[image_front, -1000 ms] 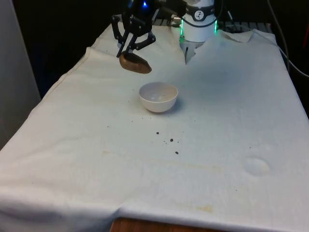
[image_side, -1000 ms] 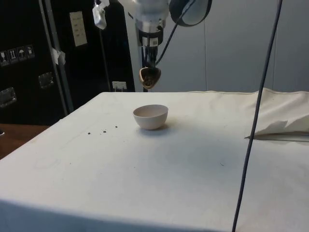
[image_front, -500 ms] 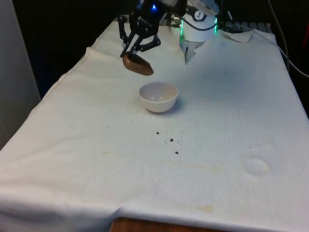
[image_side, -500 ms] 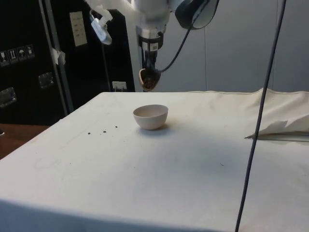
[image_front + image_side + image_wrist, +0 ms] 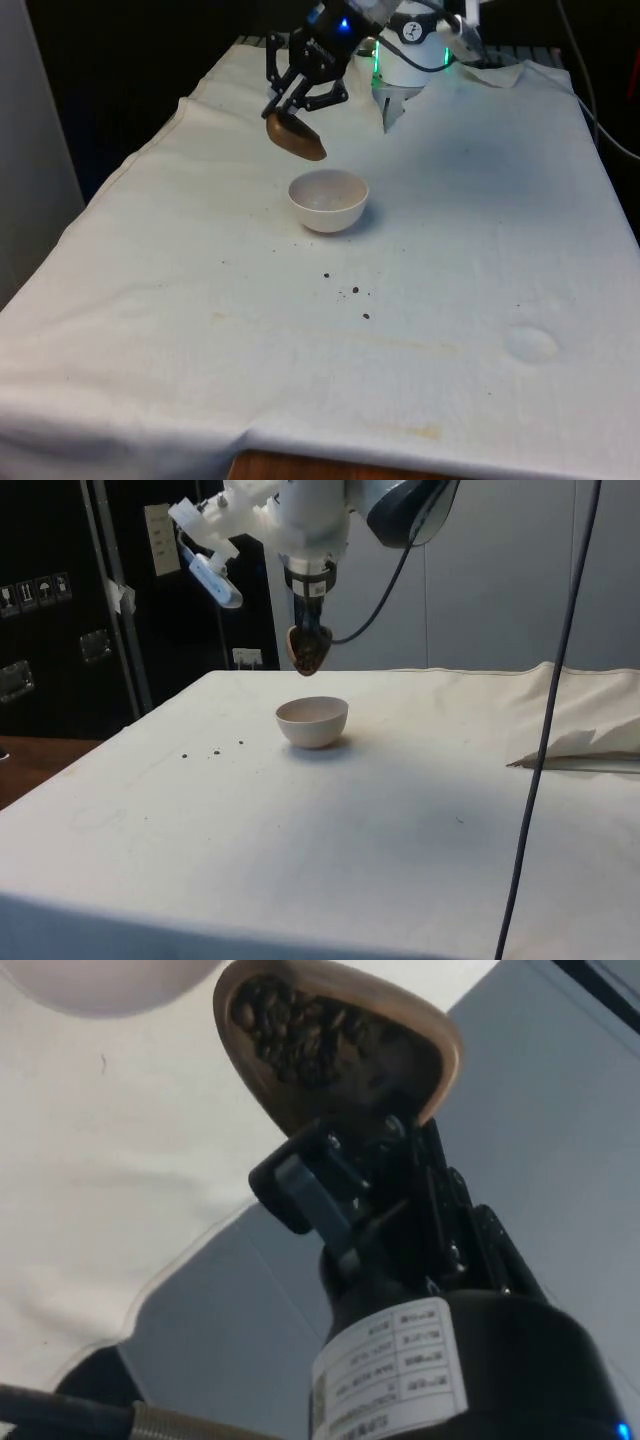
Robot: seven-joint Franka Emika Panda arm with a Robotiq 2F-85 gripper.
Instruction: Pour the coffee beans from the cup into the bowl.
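Brown cup (image 5: 296, 139) with dark brown beans (image 5: 292, 1032) inside. The bowl (image 5: 328, 200) is white (pinkish-cream from the side). White cloth (image 5: 450, 250), faintly stained yellowish, with a few dark specks (image 5: 352, 293). Black gripper (image 5: 300, 100) on a white arm (image 5: 330, 500).

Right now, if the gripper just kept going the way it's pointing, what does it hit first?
The gripper, shut on the tilted brown cup of coffee beans, points down at a slant. Likely the white bowl or the cloth just beside its rim; depth is unclear.
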